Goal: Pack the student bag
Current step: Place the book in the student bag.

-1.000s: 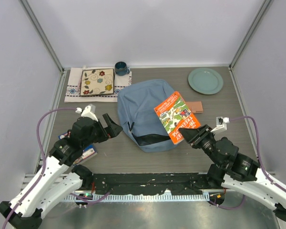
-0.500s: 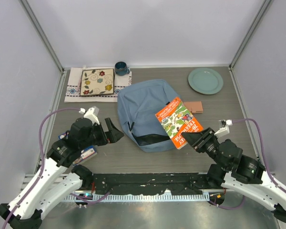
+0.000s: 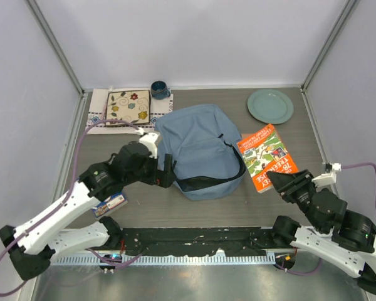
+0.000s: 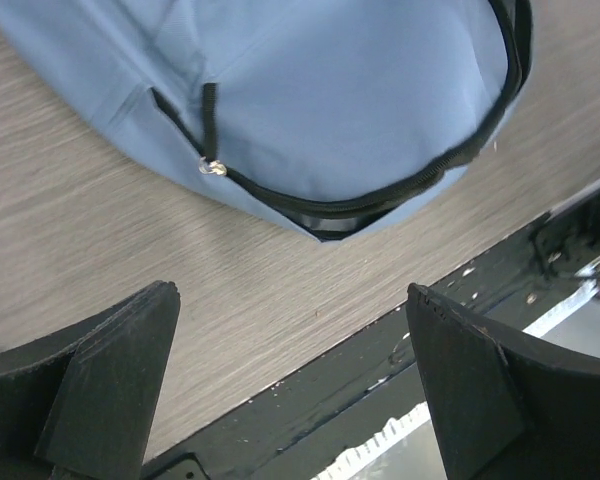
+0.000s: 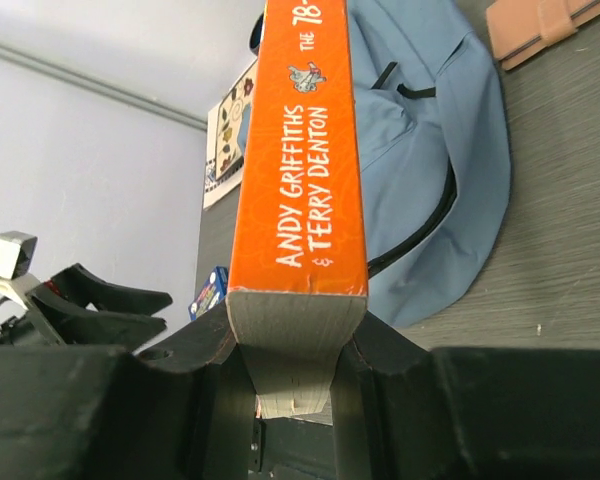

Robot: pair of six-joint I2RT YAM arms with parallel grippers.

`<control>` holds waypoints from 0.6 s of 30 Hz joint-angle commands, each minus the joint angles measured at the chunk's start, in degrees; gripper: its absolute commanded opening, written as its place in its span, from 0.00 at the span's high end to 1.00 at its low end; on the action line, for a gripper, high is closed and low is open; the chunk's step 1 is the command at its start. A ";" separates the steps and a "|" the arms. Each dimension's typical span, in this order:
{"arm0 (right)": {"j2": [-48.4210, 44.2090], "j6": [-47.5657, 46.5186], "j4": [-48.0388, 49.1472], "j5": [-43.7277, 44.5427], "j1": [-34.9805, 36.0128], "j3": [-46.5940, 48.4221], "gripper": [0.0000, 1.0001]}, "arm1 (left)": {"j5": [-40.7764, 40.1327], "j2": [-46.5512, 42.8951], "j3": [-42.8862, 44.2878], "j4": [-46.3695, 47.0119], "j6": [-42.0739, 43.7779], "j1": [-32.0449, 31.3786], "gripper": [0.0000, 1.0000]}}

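The student bag [image 3: 197, 147], a soft dusty-blue backpack, lies flat in the middle of the table with its black zipper opening [image 3: 200, 183] facing the near edge. My left gripper [image 3: 165, 170] stands open at the bag's near left corner; in the left wrist view its gripper [image 4: 290, 295] hangs over bare table just short of the bag [image 4: 330, 90] and the zipper pull [image 4: 212, 167]. My right gripper [image 3: 280, 181] is shut on the near end of an orange book [image 3: 266, 155], held to the right of the bag. The right wrist view shows the book's spine [image 5: 305, 150] rising from that gripper [image 5: 295, 340].
A green plate [image 3: 270, 106] sits at the back right. A dark mug [image 3: 158, 89] and a floral tile [image 3: 127, 107] on a cloth are at the back left. A small blue box [image 3: 111, 204] lies near the left arm. A brown wallet [image 5: 540, 25] lies to the right of the bag.
My right gripper has carried the orange book rightward, off the bag. My left arm has swung right and forward, up to the bag's near left corner, still open.
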 commanded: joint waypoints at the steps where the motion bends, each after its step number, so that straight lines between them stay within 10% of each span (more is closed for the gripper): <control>1: -3.97 4.09 -1.59 5.49 -0.16 2.21 0.99 | -4.51 5.76 4.11 3.26 7.88 -7.16 0.01; 18: -5.39 7.16 -3.61 3.29 -0.16 0.80 0.99 | -6.36 27.91 16.68 9.51 28.71 -18.86 0.00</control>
